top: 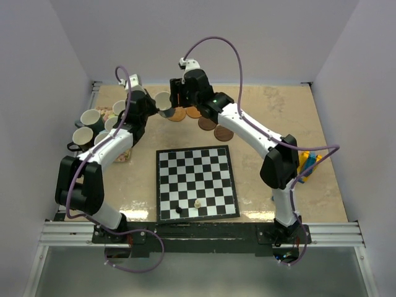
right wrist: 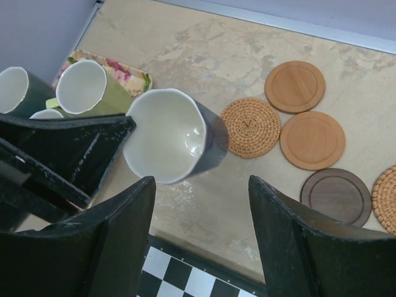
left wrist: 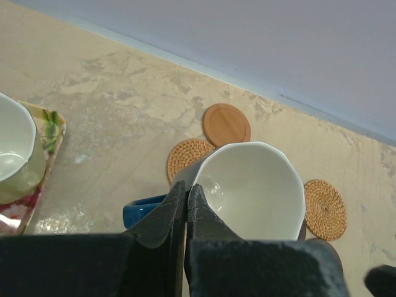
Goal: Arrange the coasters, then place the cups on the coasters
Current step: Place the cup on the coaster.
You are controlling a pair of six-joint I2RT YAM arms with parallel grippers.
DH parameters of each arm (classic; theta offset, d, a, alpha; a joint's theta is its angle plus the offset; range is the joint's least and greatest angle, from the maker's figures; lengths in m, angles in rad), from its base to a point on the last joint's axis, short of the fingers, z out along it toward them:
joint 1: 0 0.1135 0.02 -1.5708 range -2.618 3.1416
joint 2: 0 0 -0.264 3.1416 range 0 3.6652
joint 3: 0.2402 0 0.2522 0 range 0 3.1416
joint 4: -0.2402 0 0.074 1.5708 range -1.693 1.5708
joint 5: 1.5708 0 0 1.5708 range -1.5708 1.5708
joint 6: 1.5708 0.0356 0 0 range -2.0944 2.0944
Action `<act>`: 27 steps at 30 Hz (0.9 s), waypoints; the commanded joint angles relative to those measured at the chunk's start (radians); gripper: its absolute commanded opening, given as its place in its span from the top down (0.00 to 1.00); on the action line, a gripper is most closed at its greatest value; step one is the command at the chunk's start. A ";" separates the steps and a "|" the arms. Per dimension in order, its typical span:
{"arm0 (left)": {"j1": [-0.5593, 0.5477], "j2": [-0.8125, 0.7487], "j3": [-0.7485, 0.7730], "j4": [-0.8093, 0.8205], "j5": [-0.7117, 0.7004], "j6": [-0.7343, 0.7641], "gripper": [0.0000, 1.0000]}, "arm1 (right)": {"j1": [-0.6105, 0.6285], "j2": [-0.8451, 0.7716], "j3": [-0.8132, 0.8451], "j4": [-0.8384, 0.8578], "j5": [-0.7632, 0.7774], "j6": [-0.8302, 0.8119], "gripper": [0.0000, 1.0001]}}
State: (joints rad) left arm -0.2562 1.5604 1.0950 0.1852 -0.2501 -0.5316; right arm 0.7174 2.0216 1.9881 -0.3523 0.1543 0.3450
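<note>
My left gripper (left wrist: 185, 189) is shut on the rim of a dark blue cup (left wrist: 253, 189), one finger inside its white bowl and one outside by the blue handle. The cup (right wrist: 176, 136) hangs tilted above the table, just left of a woven coaster (right wrist: 250, 127). Two tan wooden coasters (right wrist: 295, 86) (right wrist: 312, 140), a dark brown coaster (right wrist: 337, 197) and another woven coaster (right wrist: 387, 198) lie in a loose cluster to its right. My right gripper (right wrist: 201, 180) is open, nothing between its fingers, close to the held cup (top: 163, 101). More cups (top: 91, 119) stand at the far left.
A floral tray (right wrist: 127, 71) lies under the cups at the left, among them a green one (right wrist: 86, 86). The chessboard (top: 197, 182) with two small pieces lies at the front middle. A yellow and blue object (top: 307, 164) sits by the right arm.
</note>
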 commanded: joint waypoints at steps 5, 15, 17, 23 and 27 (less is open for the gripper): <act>-0.063 -0.088 -0.063 0.250 -0.087 -0.088 1.00 | 0.043 0.115 0.129 -0.068 0.157 0.011 0.36; -0.094 -0.109 -0.121 0.290 -0.127 -0.113 1.00 | 0.047 0.195 0.156 -0.074 0.231 0.003 0.49; -0.095 -0.112 -0.132 0.295 -0.123 -0.120 1.00 | 0.047 0.204 0.155 -0.067 0.206 0.005 0.53; -0.098 -0.134 -0.171 0.313 -0.114 -0.126 1.00 | 0.047 0.221 0.141 -0.030 0.169 0.022 0.63; -0.098 -0.158 -0.219 0.350 -0.092 -0.130 1.00 | 0.047 0.226 0.137 -0.019 0.162 0.028 0.71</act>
State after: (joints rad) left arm -0.3496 1.4918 0.8948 0.3248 -0.3447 -0.6174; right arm 0.7650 2.2379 2.0949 -0.4152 0.3202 0.3565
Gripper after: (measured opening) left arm 0.028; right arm 0.331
